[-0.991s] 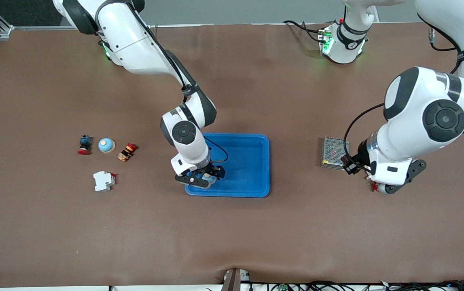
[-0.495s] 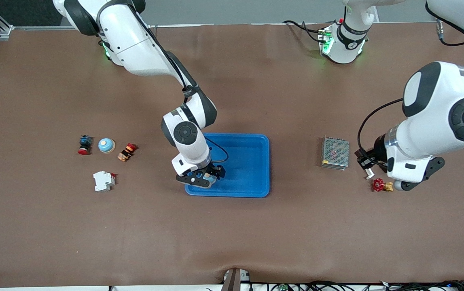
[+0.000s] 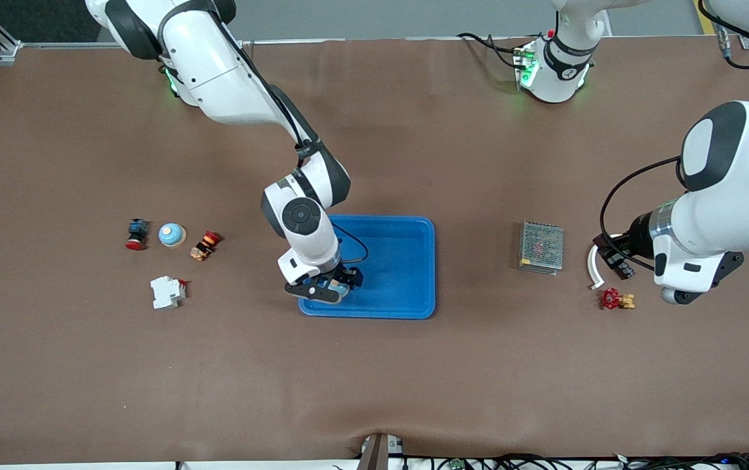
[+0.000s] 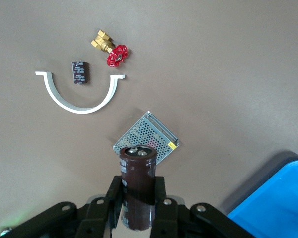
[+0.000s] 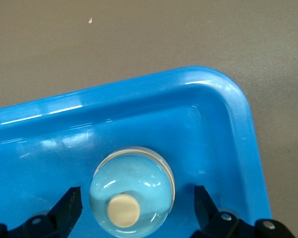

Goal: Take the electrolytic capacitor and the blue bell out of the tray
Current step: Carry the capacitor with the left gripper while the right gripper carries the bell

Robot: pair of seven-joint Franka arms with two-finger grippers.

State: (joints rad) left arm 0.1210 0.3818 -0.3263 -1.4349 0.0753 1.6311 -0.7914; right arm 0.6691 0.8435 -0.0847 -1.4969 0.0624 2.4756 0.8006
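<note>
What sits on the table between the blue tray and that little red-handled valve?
In the front view, a perforated metal box lies between the blue tray and the valve; otherwise bare table.

High front view — close wrist views

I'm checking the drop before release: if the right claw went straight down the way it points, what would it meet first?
Most likely the pale blue bell, which sits between the right claw's open fingers, and under it the floor of the blue tray. Depth is hard to judge, so the bell may already rest on the tray.
</note>
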